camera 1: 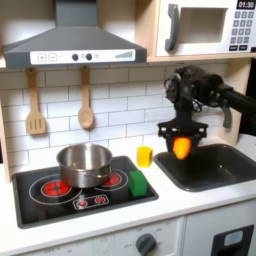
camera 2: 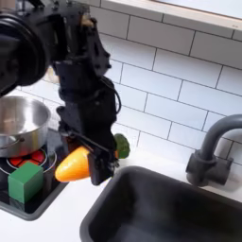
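The white toy-kitchen surface [camera 1: 120,215] carries a black two-ring hob [camera 1: 40,205] on the first exterior view's left. A dark rectangular sink basin [camera 1: 215,170] is set into it on the first exterior view's right. The black robot arm [camera 1: 215,92] reaches in from that right side and bends down over the basin's left edge.

The step in hand looks like a carry. The hand [camera 1: 181,140] is clenched on an orange plastic carrot [camera 1: 181,148] and holds it in the air, off the surface. In the second exterior view the carrot [camera 2: 71,166] lies roughly level between the fingers, its green top [camera 2: 121,146] pointing toward the tiled wall. It hangs above the basin's left rim.

Any lowering from here calls for care with that rim, since the carrot is wider than the hand and could catch the edge. The basin offers the most open room. Its floor is bare, and the dark curved tap [camera 2: 213,156] stands well apart at the far corner.

Toward the hob the space is tighter. The silver steel pot [camera 1: 85,163] sits at the back, between the two rings. A green rectangular block [camera 1: 137,183] rests at the hob's near corner, near the carrot's tip in the second exterior view. A small yellow block [camera 1: 145,156] stands on the surface just beside the hand, toward the first exterior view's left.
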`<state>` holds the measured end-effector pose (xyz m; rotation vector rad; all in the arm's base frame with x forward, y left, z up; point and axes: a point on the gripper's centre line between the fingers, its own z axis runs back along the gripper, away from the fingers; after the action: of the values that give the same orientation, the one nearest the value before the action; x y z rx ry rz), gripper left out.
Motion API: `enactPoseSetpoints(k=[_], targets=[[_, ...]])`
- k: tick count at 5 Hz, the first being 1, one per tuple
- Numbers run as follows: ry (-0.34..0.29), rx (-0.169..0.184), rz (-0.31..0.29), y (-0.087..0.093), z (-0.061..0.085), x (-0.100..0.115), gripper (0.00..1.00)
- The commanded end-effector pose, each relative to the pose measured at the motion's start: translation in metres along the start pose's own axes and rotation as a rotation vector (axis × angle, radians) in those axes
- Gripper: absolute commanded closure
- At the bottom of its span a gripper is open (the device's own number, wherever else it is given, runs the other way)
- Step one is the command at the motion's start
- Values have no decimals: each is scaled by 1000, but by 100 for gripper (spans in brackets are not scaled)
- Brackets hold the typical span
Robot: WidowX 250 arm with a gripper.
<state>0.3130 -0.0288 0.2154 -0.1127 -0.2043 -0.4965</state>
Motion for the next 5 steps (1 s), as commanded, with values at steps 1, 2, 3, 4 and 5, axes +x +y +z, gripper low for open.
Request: enactPoseSetpoints(k=[1, 2, 3, 4, 5], targets=[[8, -23, -9, -27, -29, 4, 100], [2, -20, -31, -30, -43, 12, 100], [-10, 1, -18, -26, -48, 20, 100], [13, 3, 3, -17, -60, 21, 100], [12, -4, -15, -13, -68, 27, 100]])
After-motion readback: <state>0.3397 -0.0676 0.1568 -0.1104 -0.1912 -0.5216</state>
